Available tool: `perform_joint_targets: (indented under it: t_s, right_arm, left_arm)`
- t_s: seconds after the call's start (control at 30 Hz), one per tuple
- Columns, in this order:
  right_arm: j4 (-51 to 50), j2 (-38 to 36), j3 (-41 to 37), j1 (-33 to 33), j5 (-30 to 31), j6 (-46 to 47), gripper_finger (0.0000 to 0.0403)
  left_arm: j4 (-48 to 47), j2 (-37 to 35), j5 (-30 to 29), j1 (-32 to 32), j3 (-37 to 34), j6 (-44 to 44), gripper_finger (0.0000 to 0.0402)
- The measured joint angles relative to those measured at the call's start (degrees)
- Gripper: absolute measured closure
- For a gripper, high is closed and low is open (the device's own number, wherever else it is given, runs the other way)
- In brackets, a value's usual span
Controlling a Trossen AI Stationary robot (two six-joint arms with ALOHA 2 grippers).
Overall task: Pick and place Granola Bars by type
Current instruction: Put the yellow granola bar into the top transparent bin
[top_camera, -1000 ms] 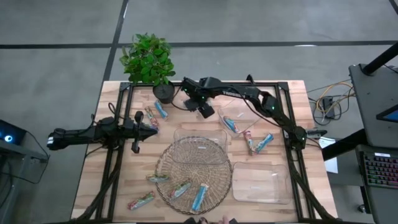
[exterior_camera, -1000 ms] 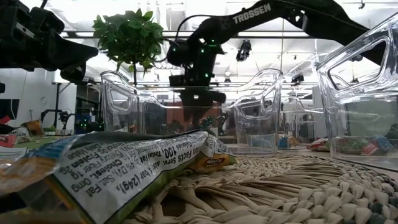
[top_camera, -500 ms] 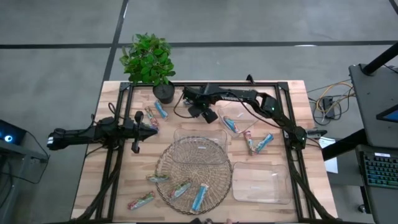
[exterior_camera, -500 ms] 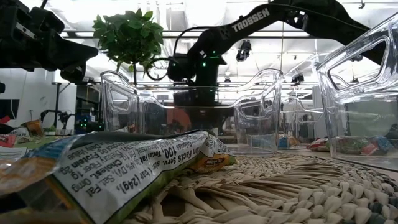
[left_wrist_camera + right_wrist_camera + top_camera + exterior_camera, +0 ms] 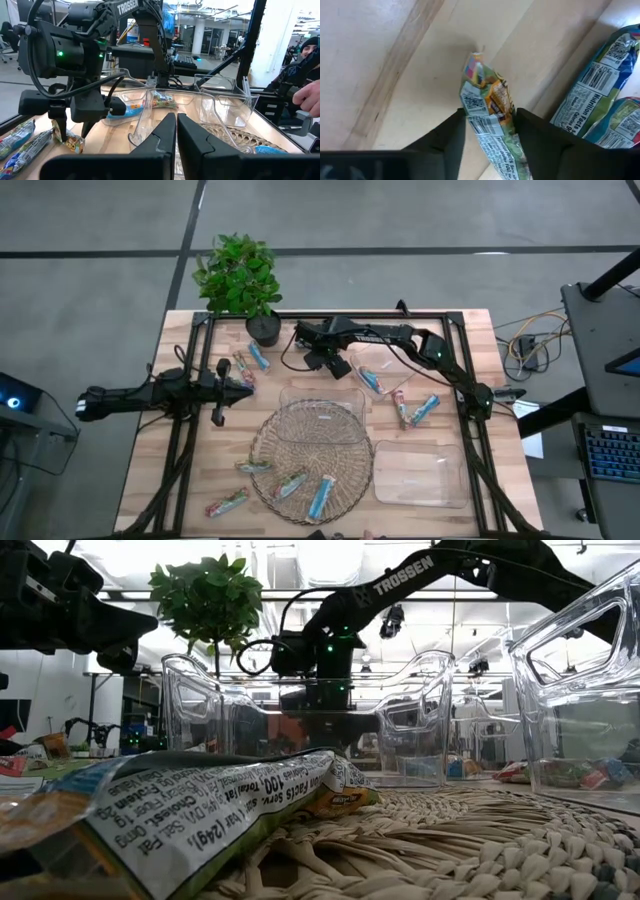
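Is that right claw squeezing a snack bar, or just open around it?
Not squeezing yet, still closing on it. In the right wrist view, both fingers of the right gripper are closing around the granola bar between them.

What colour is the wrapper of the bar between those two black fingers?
Green-silver with an orange patch, best in the right wrist view.

A light wooden slatted table (image 5: pixel 200 480) with a black metal frame carries everything. At its far left corner stands a leafy green plant in a dark pot (image 5: pixel 262 328). Near the middle lies a round woven wicker mat (image 5: pixel 345 465), and a clear rectangular plastic tray (image 5: pixel 322 415) rests on its far part. A second clear tray (image 5: pixel 385 360) sits further back to the right, a third (image 5: pixel 420 473) at the near right. Wrapped granola bars lie straight on the wood: two beside the pot (image 5: pixel 250 360), two right of centre (image 5: pixel 415 410), one at the mat's left edge (image 5: pixel 253 466), one near the front left (image 5: pixel 228 503).
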Motion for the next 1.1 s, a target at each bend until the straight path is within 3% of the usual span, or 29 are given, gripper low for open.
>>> perform_joint_targets:
  t_s: [0.37, 0.67, 1.1]
  right_arm:
    - [0.02, -0.01, 0.00, 0.02, 1.25, -0.38, 0.0387]
    - [-0.84, 0.01, 1.31, 0.49, 1.53, 1.88, 0.0395]
    - [-10.71, -0.25, 14.49, 1.25, 5.32, 5.15, 0.0395]
  left_arm:
    - [0.00, 0.01, -0.01, 0.01, 0.00, 0.01, 0.0402]
    - [0.00, -0.01, 0.00, -0.01, 0.00, -0.01, 0.0402]
    - [0.00, 0.01, -0.01, -0.01, 0.00, -0.01, 0.0402]
